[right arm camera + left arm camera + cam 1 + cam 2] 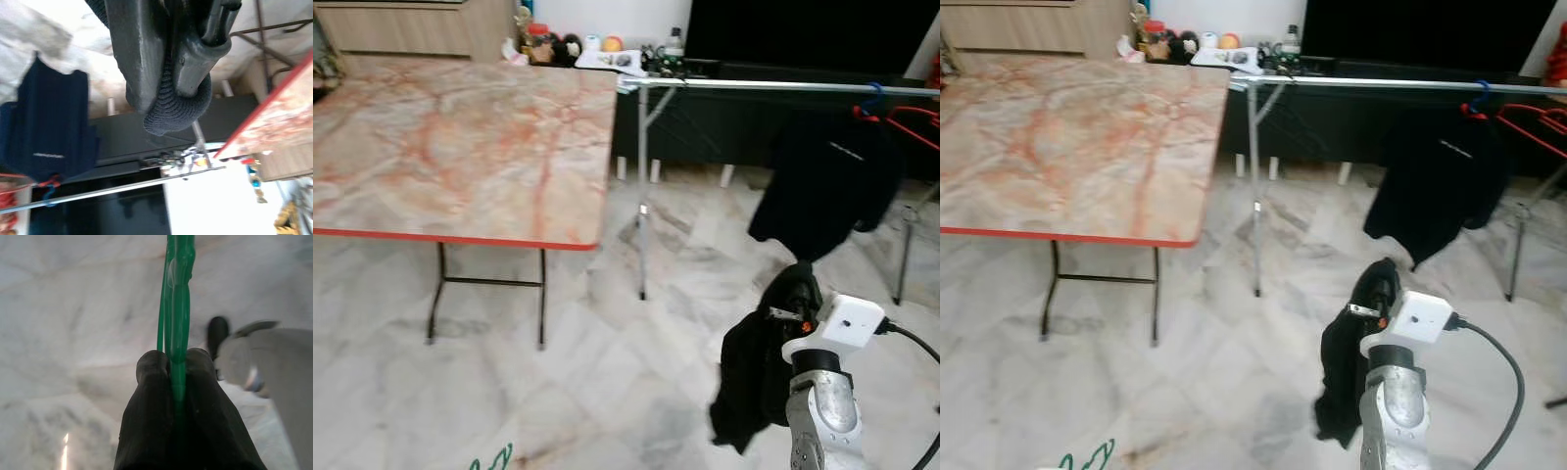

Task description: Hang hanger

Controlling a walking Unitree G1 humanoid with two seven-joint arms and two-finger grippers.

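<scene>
gripping a black garment (754,377) — right gripper (781,311) raised, left gripper (173,363) pinching a green hanger (177,293)

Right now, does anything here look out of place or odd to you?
Yes. The right gripper clamps a dark garment that dangles in a bunch with no hanger in it, while the left gripper holds a bare green hanger low by the floor. On the rail, a black shirt hangs properly.
</scene>
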